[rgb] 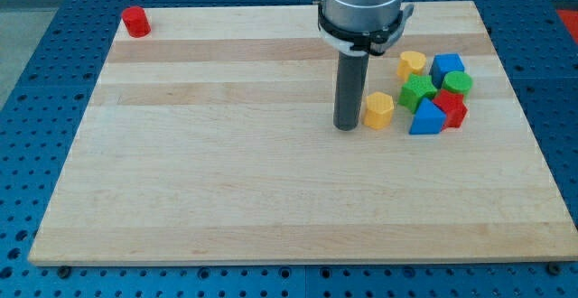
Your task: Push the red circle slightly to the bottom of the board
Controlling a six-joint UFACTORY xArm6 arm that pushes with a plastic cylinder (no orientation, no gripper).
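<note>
Pincer-wise there's none to open or hold, just the rod's tip [347, 127] touching the yellow hexagon [378, 110]. Red circle [135, 21] sits untouched at the desk's [271, 199] top-left corner, so basically everything's left.

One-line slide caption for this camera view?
My tip beside the yellow hexagon, far from the red circle at top left.

Two red blocks [136, 21] [452, 109], two yellow [378, 110] [412, 63], two green [417, 91] [458, 83], two blue [426, 117] [446, 66].
</note>
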